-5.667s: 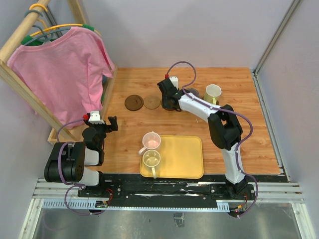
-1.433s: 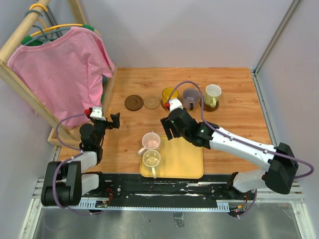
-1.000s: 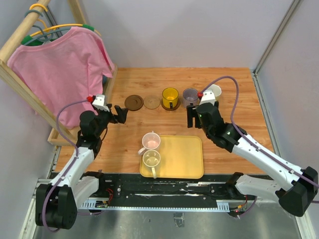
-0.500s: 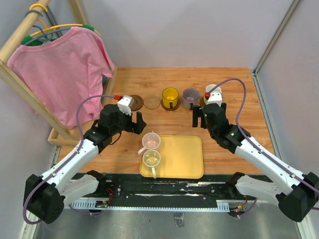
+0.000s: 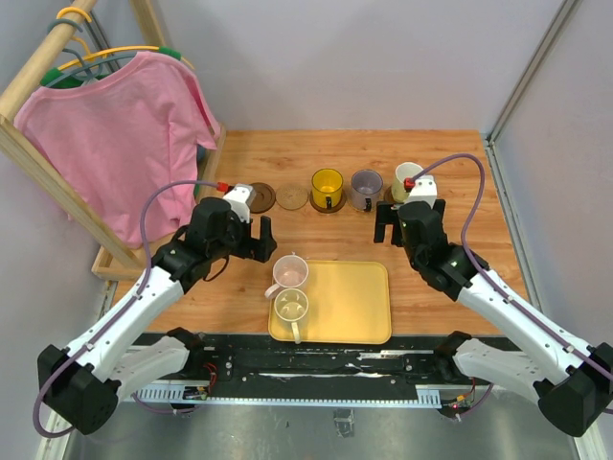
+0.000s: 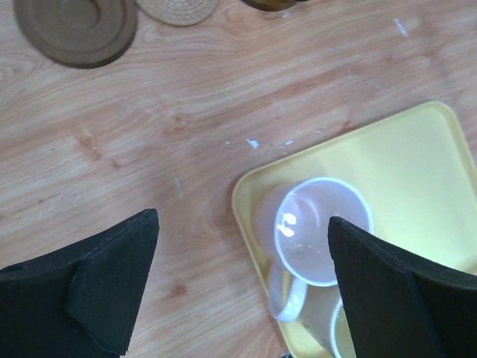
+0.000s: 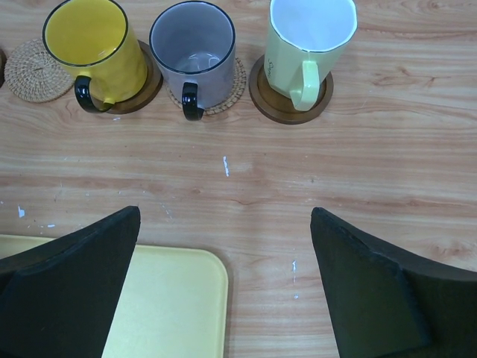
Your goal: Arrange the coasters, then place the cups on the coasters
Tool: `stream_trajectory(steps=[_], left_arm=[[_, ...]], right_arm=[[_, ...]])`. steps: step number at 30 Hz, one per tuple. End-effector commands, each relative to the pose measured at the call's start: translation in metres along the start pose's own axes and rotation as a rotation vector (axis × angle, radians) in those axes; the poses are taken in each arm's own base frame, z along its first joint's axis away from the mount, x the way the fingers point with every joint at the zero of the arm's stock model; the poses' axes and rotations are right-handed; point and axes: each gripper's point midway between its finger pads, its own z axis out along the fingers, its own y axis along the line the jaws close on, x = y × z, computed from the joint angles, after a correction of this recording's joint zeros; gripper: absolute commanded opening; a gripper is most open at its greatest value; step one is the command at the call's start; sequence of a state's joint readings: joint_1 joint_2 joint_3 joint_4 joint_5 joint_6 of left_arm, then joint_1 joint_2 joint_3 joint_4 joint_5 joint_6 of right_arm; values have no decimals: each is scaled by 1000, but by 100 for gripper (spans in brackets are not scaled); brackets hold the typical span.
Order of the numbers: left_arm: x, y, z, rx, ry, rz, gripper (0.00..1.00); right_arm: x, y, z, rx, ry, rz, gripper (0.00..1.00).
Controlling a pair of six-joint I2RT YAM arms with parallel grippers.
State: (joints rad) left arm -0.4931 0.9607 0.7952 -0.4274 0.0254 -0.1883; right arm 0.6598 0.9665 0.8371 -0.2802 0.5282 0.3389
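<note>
Top external view: a pink shirt hangs on a wooden rack at the far left of the wooden table.
Left gripper: jaws spread wide with nothing between them, hovering over the table just left of the pink mug.
Dark brown coaster: bare, at the left end of the back row, partly hidden by the left arm from above.
Woven tan coaster: bare, just to its right.
Pink mug: upright in the far left corner of the yellow tray, handle toward the near edge.
Cream mug: upright in the tray, just nearer than the pink one.
Yellow tray: flat on the table by the near edge, between the two arms.
Yellow mug: stands on a second dark coaster, black handle toward the near side.
Grey mug: stands on a second woven coaster, just beside the yellow mug.
Right gripper: jaws wide apart and empty, above the table in front of the grey mug.
Pale green mug: white inside, on a third dark coaster at the row's right end.
</note>
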Motion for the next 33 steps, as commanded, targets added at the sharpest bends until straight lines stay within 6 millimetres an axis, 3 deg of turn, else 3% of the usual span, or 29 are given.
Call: stream_trajectory(steps=[1, 7, 12, 16, 23, 33], left_arm=[[0, -28, -10, 114, 37, -10, 100], [-3, -36, -18, 129, 61, 1, 88], [23, -33, -8, 50, 228, 54, 79], [47, -29, -1, -34, 375, 143, 79], [46, -38, -5, -28, 429, 158, 79], [80, -37, -19, -63, 530, 62, 74]], right_arm=[[-6, -11, 3, 49, -27, 35, 98], [-7, -13, 3, 50, -30, 48, 97], [-1, -11, 6, 44, -7, 49, 97], [2, -12, 8, 51, 15, 42, 97], [10, -7, 12, 26, 46, 51, 95], [22, 7, 17, -45, 87, 65, 94]])
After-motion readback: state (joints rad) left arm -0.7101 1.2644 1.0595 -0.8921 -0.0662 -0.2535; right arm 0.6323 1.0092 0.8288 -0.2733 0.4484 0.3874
